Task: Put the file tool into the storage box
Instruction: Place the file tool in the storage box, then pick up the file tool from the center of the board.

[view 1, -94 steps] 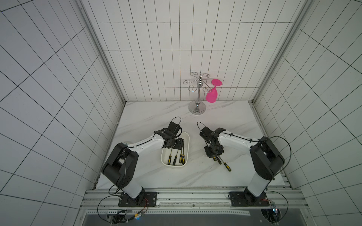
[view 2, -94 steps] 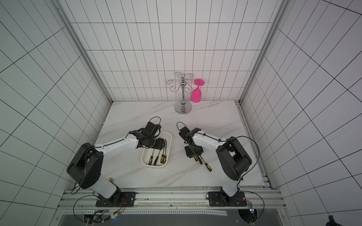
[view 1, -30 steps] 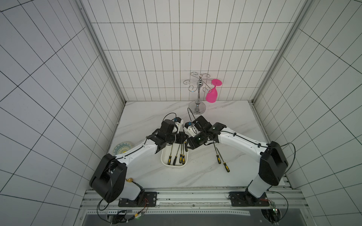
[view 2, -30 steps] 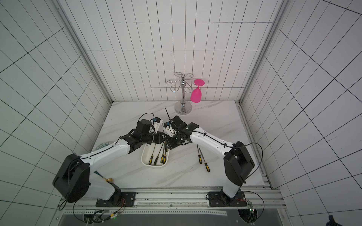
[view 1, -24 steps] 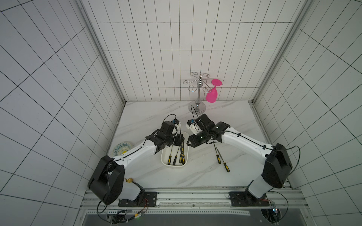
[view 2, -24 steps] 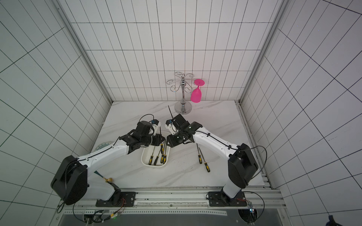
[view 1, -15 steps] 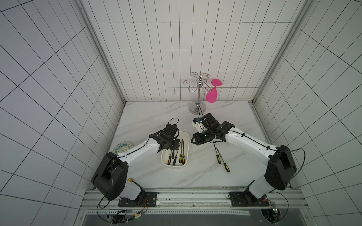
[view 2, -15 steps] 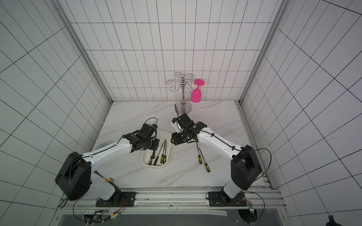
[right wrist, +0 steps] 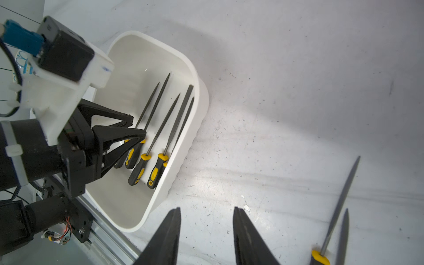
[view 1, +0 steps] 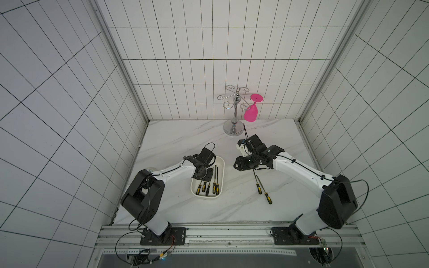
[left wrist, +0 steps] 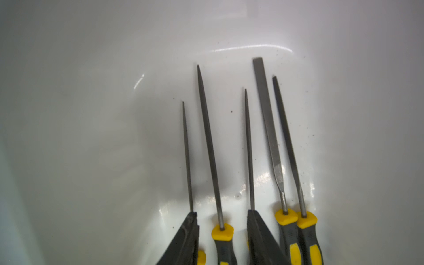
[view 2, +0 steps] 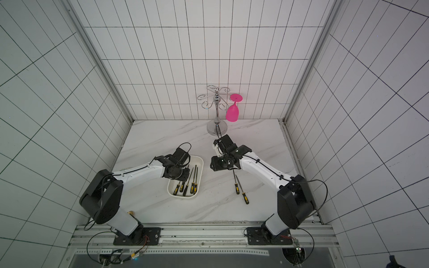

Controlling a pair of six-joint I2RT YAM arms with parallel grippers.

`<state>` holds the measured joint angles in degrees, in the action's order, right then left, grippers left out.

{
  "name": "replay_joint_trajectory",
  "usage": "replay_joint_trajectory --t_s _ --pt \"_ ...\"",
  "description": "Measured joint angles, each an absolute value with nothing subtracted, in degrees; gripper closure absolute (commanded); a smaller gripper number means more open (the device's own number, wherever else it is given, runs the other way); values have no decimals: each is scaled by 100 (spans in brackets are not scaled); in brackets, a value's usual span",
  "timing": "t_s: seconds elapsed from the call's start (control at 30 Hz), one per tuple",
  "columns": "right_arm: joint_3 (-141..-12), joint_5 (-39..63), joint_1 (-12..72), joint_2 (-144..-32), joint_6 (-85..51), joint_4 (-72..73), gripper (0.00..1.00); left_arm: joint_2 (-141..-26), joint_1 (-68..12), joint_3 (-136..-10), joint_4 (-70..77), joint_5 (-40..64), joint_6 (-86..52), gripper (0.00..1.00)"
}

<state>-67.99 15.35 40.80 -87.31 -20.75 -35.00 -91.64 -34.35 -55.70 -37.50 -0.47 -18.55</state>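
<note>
Presently, locate the storage box (view 1: pixel 221 162) on the tabletop (view 1: pixel 185 139), in front of the left arm and on the robot's left of centre. Count five file tools (left wrist: pixel 268 128) lying flat inside it, side by side, tips toward the back wall and yellow-and-black handles toward the robot. Note the left gripper (left wrist: pixel 222 212) positioned low inside the box over the handle ends, jaws parted. See its fingers (left wrist: pixel 188 231) straddling the handle of one boxed file (left wrist: pixel 210 146), with a visible gap on each side and nothing clamped. Find the right gripper (right wrist: pixel 207 210) held above bare tabletop near the box, on the robot's right of it, jaws likewise parted and empty. Check the tabletop past that gripper, further to the robot's right, for two files outside the box: a first loose file (view 1: pixel 256 182) and a second loose file (view 1: pixel 264 190), close together, nearly parallel, handles toward the robot, tips reaching under the right arm in both top views. At the back wall, note a chrome glass stand (view 1: pixel 234 116) with a pink glass (view 1: pixel 251 113) hanging upside down from one hook. Beside the left arm, note a small patterned dish (right wrist: pixel 24 66), mostly hidden.
</note>
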Motion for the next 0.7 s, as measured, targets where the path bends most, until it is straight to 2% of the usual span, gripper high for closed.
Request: replay_joint_trajectory --t_s 0.33,0.7 --pt "-5979 661 3859 -8567 -2565 -4294 59 -8665 -3435 -5572 -3144 97 -1922 54" --pt "-5524 375 3859 -8851 -2766 -4694 58 -8667 -3435 -5572 -3059 176 -1968 54"
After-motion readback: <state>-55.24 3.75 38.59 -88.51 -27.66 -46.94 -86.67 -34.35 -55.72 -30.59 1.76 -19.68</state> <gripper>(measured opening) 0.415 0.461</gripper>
